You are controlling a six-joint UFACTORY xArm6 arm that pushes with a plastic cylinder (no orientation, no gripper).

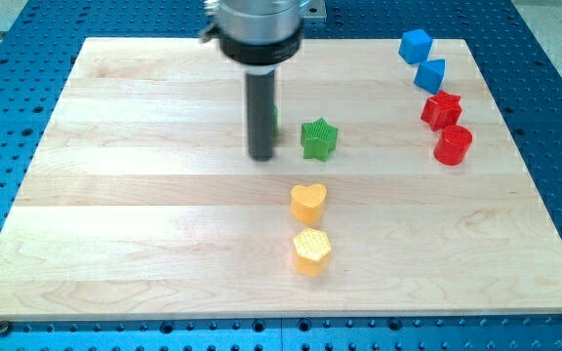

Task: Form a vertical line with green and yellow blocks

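Note:
A green star block [318, 138] lies near the board's middle. Another green block [275, 118] shows only as a sliver behind the rod, mostly hidden. My tip [261, 156] rests on the board just to the left of the green star and right in front of the hidden green block. A yellow heart block [308, 202] lies below the star, and a yellow hexagon block [311, 251] lies just below the heart. The two yellow blocks stand in a near-vertical column, slightly left of the star.
At the view's top right are a blue cube [415, 45], a blue wedge-like block [429, 74], a red star block [441, 109] and a red cylinder [453, 144]. The wooden board [115, 214] rests on a blue perforated table.

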